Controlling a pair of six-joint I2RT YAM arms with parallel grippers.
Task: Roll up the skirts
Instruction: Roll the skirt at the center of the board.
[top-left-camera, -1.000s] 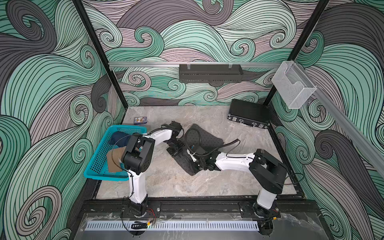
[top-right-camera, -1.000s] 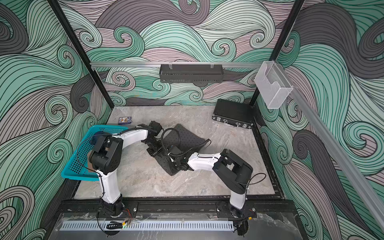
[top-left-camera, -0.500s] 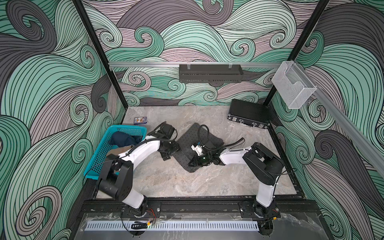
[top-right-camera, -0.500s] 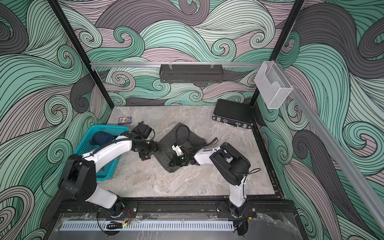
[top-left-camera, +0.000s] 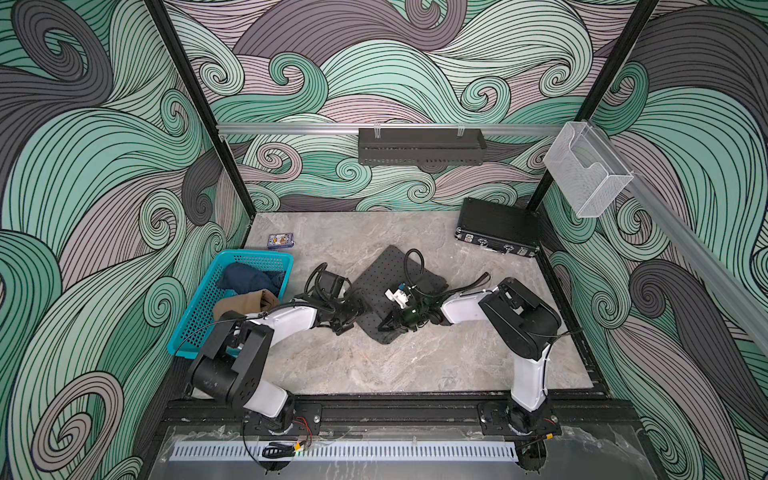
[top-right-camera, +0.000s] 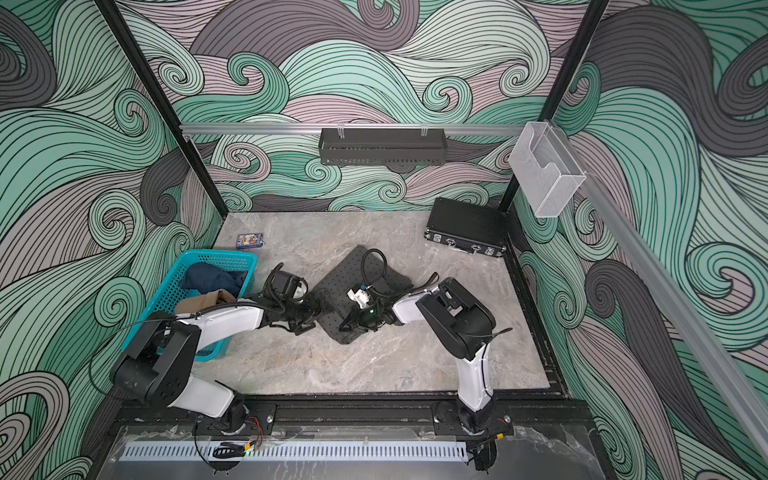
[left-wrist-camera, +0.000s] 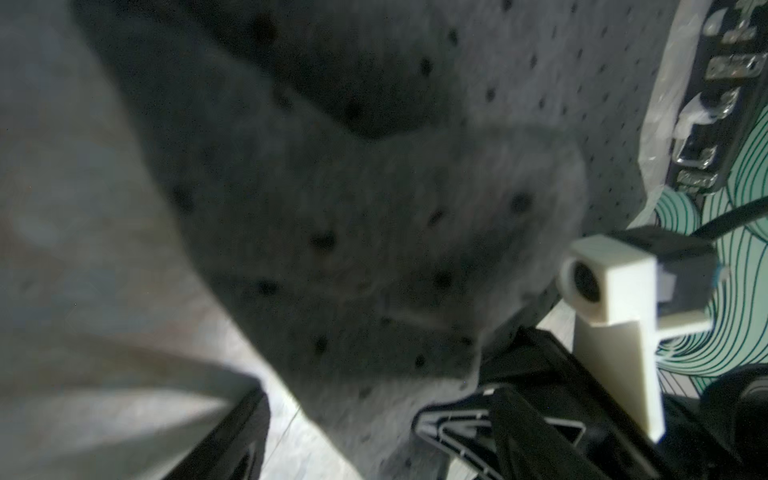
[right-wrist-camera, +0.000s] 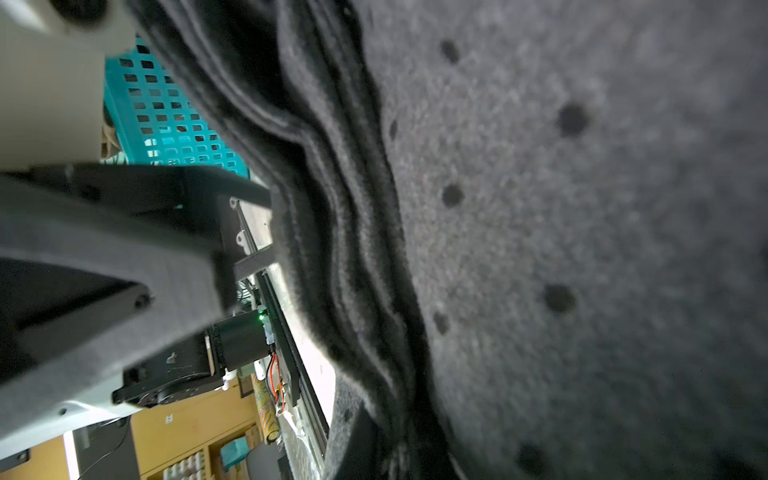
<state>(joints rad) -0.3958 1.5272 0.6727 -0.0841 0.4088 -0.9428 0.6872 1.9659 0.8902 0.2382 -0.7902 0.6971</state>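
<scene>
The dark grey dotted skirt (top-left-camera: 382, 278) lies spread on the table in both top views (top-right-camera: 345, 278). My left gripper (top-left-camera: 355, 318) is open at the skirt's left edge, and in the left wrist view a corner of the cloth (left-wrist-camera: 374, 249) lies between its spread fingers (left-wrist-camera: 353, 432). My right gripper (top-left-camera: 382, 327) is shut on the skirt's near folded edge (right-wrist-camera: 353, 249), low over the table. The denim skirt (top-left-camera: 245, 278) and the tan skirt (top-left-camera: 245, 303) lie in the teal basket (top-left-camera: 195, 320).
A black hard case (top-left-camera: 494, 228) stands at the back right. A small card box (top-left-camera: 280, 240) lies behind the basket. A black shelf (top-left-camera: 419, 145) and a clear holder (top-left-camera: 586, 170) hang on the walls. Bare table stretches along the front.
My left gripper has opened and let go of the dotted skirt, and it has turned while staying low near the same spot. The skirt still lies spread on the table. The right gripper stayed shut.
</scene>
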